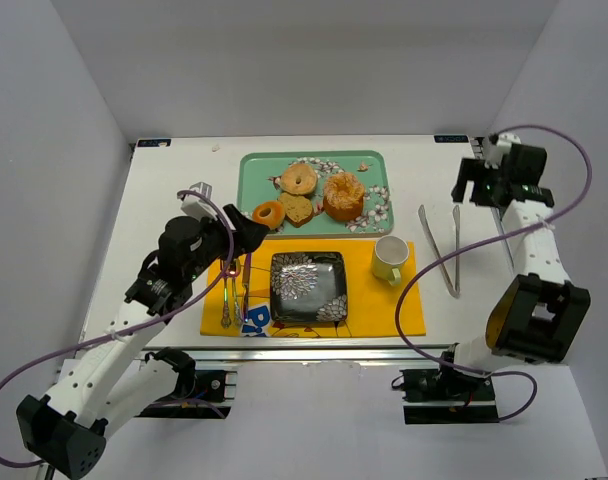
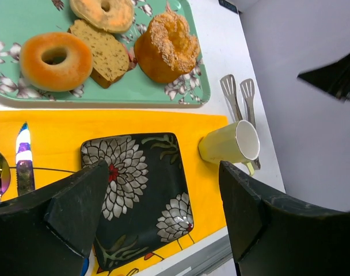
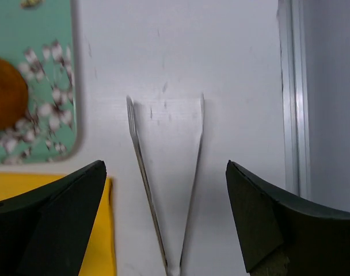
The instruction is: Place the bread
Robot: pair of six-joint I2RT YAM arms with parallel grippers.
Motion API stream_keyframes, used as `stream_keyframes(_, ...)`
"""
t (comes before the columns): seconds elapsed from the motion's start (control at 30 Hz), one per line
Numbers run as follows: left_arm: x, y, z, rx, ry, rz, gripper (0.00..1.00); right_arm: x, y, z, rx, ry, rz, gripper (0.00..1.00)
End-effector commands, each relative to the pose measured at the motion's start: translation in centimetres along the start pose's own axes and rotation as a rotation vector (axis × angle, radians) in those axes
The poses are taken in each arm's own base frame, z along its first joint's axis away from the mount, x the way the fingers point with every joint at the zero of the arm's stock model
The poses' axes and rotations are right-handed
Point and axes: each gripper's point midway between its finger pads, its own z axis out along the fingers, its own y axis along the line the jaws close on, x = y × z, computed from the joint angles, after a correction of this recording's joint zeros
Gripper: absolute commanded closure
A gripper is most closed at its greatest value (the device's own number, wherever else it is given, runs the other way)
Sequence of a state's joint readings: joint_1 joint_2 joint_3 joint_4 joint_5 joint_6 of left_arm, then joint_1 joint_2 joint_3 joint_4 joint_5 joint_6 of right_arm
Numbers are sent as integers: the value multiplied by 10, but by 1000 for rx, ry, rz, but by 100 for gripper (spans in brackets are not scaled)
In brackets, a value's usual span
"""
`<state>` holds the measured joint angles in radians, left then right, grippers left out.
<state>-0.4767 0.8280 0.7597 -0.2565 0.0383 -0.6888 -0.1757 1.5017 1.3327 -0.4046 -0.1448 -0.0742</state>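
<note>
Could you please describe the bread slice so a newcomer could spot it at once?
Look at the green floral tray beyond the yellow mat. Near its mat-side edge lies the bread slice, the only flat, straight-cut brown piece among round pastries.

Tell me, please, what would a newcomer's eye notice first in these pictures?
The teal floral tray at the far side of the table draws the eye first, holding a doughnut, a bagel, a bread slice and a ring cake. Before it, a bright yellow placemat carries an empty black floral plate and a pale mug. Both grippers hang open: the left gripper over the placemat, the right gripper above the metal tongs.
</note>
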Motion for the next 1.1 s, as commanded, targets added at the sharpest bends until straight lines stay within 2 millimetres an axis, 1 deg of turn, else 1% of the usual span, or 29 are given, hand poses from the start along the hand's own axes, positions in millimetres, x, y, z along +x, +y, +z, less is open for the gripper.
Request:
stream_keyframes(0.0, -7, -14, 3, 63, -11, 19, 13, 16, -2, -31, -79, -56, -67, 11)
stream_keyframes(0.03, -7, -15, 3, 67, -9, 19, 14, 21, -4, -36, -111, -66, -94, 12)
stream_keyframes(0.07, -7, -16, 4, 71, -9, 21, 14, 25, -16, -45, -135, -86, -118, 12)
stream_keyframes(0.1, -7, -16, 5, 75, -6, 23, 14, 24, -18, -58, -174, -132, -246, 12)
stream_keyframes(0.13, -7, -17, 5, 76, -5, 27, 14, 28, -6, -66, -278, -170, -283, 21)
stream_keyframes(0.17, -7, -17, 6, 77, -5, 29, 14, 42, -12, -65, -275, -158, -278, 31)
stream_keyframes(0.2, -7, -17, 6, 78, -4, 29, 14, 49, -13, -65, -262, -143, -277, 47)
stream_keyframes(0.23, -7, -17, 5, 78, -4, 32, 14, 59, -17, -62, -245, -111, -278, 73)
stream_keyframes(0.27, -8, -17, 5, 79, -7, 34, 14, 77, -16, -60, -250, -62, -262, 82)
stream_keyframes(0.3, -8, -17, 5, 79, -7, 34, 14, 87, -18, -58, -246, -41, -267, 83)
stream_keyframes(0.33, -8, -17, 4, 77, -10, 35, 14, 98, -22, -55, -217, -10, -249, 79)
stream_keyframes(0.37, -9, -16, 3, 75, -14, 35, 14, 106, -23, -53, -213, 9, -243, 72)
stream_keyframes(0.4, -9, -16, 2, 75, -20, 35, 14, 120, -23, -51, -209, 41, -231, 62)
stream_keyframes(0.43, -9, -15, 1, 76, -27, 36, 14, 126, -24, -49, -198, 51, -215, 47)
stream_keyframes(0.47, -9, -15, 0, 76, -31, 34, 14, 131, -25, -48, -186, 65, -177, 39)
stream_keyframes(0.5, -6, -12, -1, 73, -29, 31, 14, 139, -25, -46, -180, 84, -164, 28)
stream_keyframes(0.53, -5, -12, -2, 74, -30, 30, 14, 142, -26, -46, -177, 92, -156, 11)
stream_keyframes(0.6, -2, -10, -2, 74, -23, 25, 14, 151, -29, -43, -157, 116, -143, 10)
stream_keyframes(0.73, 2, -6, -1, 66, -13, 29, 14, 162, -33, -36, -145, 164, -146, 11)
stream_keyframes(0.77, 3, -5, 0, 64, -15, 28, 14, 173, -31, -30, -144, 219, -163, 11)
stream_keyframes(0.8, 4, -4, 0, 65, -16, 29, 14, 173, -26, -28, -155, 218, -174, 11)
stream_keyframes(0.87, 6, -3, 2, 64, -13, 24, 14, 184, -26, -20, -133, 256, -205, 11)
stream_keyframes(0.9, 6, -4, 2, 70, -16, 23, 14, 190, -18, -15, -147, 273, -220, 11)
stream_keyframes(0.97, 9, -2, 5, 65, -4, 22, 14, 196, -17, -5, -135, 294, -206, 11)
stream_keyframes(1.0, 9, -2, 6, 61, 1, 23, 14, 198, -13, -1, -143, 304, -207, 11)
stream_keyframes(1.07, 5, -3, 7, 56, -6, 28, 14, 202, -14, 8, -129, 321, -203, 11)
